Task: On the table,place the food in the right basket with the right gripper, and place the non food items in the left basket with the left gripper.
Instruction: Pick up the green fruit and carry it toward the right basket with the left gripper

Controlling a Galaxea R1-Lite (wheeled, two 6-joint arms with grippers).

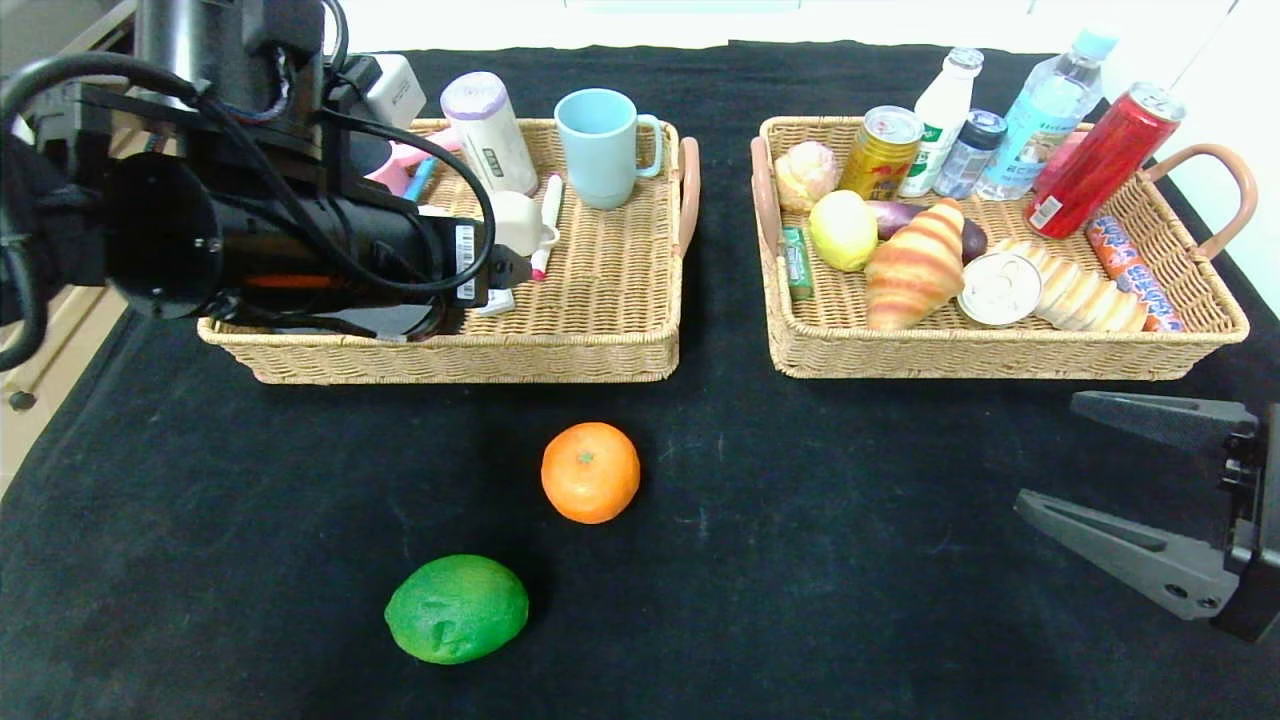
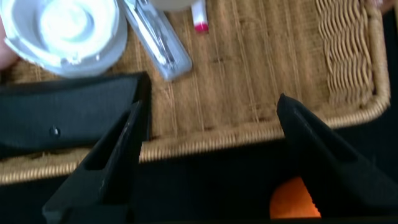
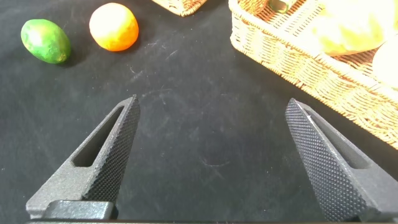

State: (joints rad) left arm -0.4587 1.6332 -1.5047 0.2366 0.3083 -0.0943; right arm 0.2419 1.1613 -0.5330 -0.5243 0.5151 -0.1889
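The left basket (image 1: pixel 600 330) holds a blue mug (image 1: pixel 600 145), a white roll (image 1: pixel 490 130) and a marker (image 1: pixel 545 225); the left pincer (image 2: pixel 208 162) hangs over its front part, jaws spread and empty. The right basket (image 1: pixel 1000 345) is crowded with cans, bottles and a croissant (image 1: pixel 915 265). On the black worktop (image 1: pixel 800 550) in front of the baskets sit an orange (image 1: pixel 590 472) and, nearer the robot, a green lime (image 1: pixel 457 608), its long axis running left-right. Open cloth lies all around both fruits. The right pincer (image 1: pixel 1090 465) hovers low at the right edge, wide open, holding nothing.
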